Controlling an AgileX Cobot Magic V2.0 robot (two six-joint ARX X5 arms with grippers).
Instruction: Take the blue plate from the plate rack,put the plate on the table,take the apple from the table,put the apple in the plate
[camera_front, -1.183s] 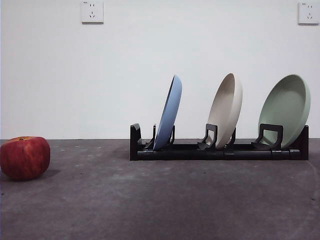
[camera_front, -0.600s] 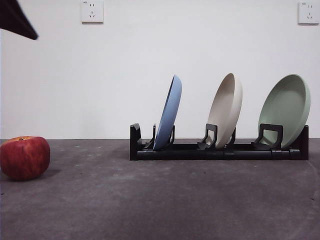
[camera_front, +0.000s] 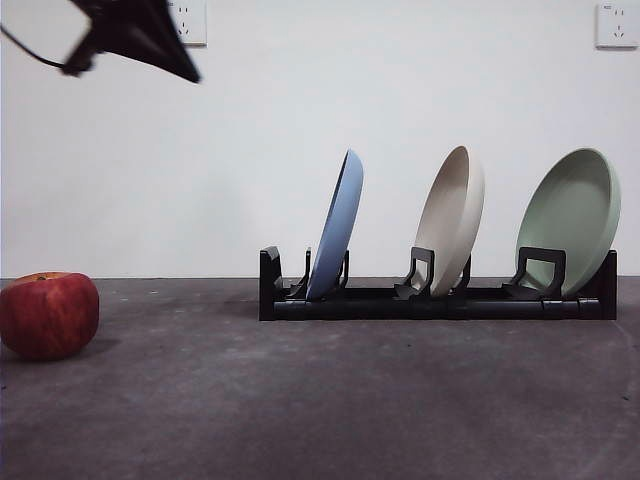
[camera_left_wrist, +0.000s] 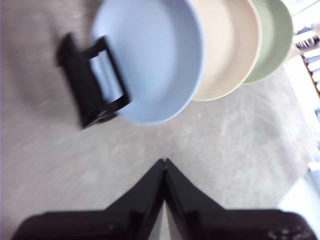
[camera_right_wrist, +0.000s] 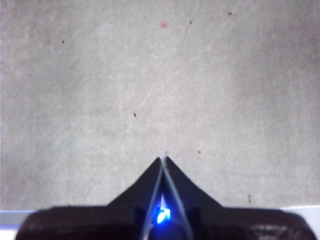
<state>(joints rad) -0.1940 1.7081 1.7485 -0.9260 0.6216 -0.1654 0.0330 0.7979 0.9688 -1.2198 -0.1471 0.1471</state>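
Against the white wall, the left end effector (camera_front: 135, 35) has swung in high, jaws closed, heading for the blue plate (camera_front: 337, 228); right one (camera_right_wrist: 163, 162) waits closed.

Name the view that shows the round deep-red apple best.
The front view: the round deep-red apple sits sharp and nearly whole on the dark grey table, at the picture's left edge. The left wrist view shows only plates and rack; the right wrist view, bare table.
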